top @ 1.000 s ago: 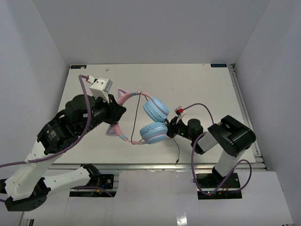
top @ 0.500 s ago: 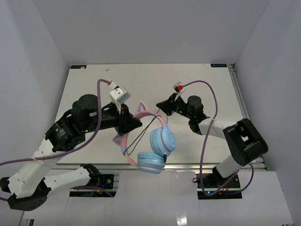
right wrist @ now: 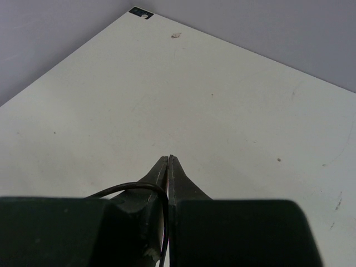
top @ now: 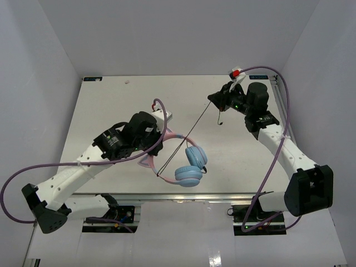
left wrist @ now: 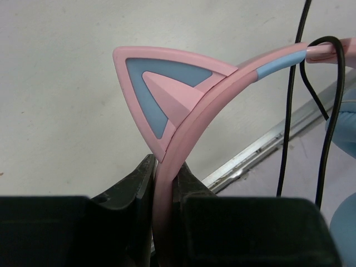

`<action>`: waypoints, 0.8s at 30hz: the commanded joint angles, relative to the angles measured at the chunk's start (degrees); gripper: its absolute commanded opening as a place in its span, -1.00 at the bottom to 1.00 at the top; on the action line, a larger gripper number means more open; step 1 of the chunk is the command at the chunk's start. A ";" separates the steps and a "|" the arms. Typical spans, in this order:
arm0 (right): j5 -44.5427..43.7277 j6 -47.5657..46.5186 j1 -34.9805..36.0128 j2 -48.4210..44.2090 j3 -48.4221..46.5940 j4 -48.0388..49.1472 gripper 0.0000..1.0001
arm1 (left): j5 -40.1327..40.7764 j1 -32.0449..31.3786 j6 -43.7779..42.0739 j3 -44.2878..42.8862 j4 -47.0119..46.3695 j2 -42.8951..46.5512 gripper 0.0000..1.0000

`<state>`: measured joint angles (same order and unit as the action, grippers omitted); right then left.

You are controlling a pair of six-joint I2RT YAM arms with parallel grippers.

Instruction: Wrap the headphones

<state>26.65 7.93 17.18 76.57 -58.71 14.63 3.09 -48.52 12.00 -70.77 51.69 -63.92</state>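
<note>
The headphones point(top: 189, 166) hang in the air over the table's near middle, light-blue ear cups low, pink headband point(left wrist: 222, 94) with a cat ear point(left wrist: 161, 83) above. My left gripper point(top: 158, 143) is shut on the headband point(top: 167, 136); in the left wrist view the pink band sits clamped between both fingers point(left wrist: 139, 183). The thin black cable point(top: 189, 130) runs taut from the headband up to my right gripper point(top: 214, 100), which is raised at the far right and shut on the cable point(right wrist: 161, 211). A short cable tail point(top: 220, 118) dangles below it. Cable loops cross the headband point(left wrist: 311, 83).
The white table point(top: 122, 105) has a metal rail along its near edge point(top: 222, 194) and right edge point(top: 289, 128). Grey walls stand on the left, back and right. Purple arm cables loop beside both arms point(top: 272, 161).
My right gripper has risen and swung to the far right, pulling the black cable taut. My left gripper has carried the headphones right and toward the table's near middle.
</note>
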 commanded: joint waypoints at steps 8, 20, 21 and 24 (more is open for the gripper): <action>6.91 -1.86 0.38 -3.22 -6.91 -12.98 -0.85 | 21.99 -0.52 2.89 -3.87 1.53 -10.80 -1.00; 5.22 1.44 10.75 -9.52 -3.50 -13.47 -0.85 | 29.40 -0.32 11.19 -5.71 0.26 -19.16 -1.00; 4.48 1.82 11.81 -9.79 -3.02 -13.20 -0.85 | 29.77 -0.27 11.83 -5.98 0.26 -19.91 -1.00; 3.26 2.18 15.68 -10.20 -2.47 -13.05 -0.85 | 30.73 -0.17 14.31 -7.08 0.43 -22.76 -1.00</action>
<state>31.30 8.02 28.48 67.90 -61.99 -0.42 30.29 -48.86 20.57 -74.47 53.41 -84.96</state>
